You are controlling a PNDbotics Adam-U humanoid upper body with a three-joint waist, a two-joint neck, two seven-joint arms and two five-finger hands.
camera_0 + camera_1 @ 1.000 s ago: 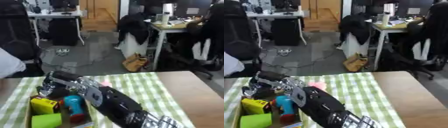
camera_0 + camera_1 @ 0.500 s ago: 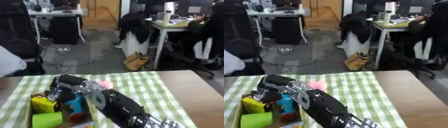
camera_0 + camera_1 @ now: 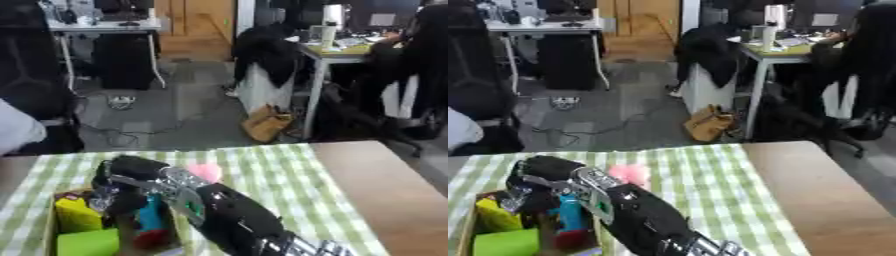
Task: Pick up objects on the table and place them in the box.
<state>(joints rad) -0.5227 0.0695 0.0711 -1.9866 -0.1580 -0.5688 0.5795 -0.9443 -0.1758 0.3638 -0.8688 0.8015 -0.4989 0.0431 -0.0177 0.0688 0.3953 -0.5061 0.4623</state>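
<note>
My right arm comes in from the lower right and crosses the table to the left. Its black hand (image 3: pixel 121 172) hangs over the far end of an open cardboard box (image 3: pixel 47 222), with a dark shape just under it in the box. Whether the hand holds that shape does not show. Inside the box lie a yellow block (image 3: pixel 77 215), a green block (image 3: pixel 87 243), a blue upright item (image 3: pixel 150 220) and something red (image 3: pixel 154 239). A pink object (image 3: pixel 207 172) lies on the cloth just right of the hand, behind my forearm. My left hand shows in neither view.
A green and white checked cloth (image 3: pixel 280 190) covers the left and middle of the table; bare wood (image 3: pixel 385 175) shows at the right. Beyond the far edge are office desks, chairs and a brown bag on the floor.
My right hand has shifted a little to the right and dropped lower over the far end of the box.
</note>
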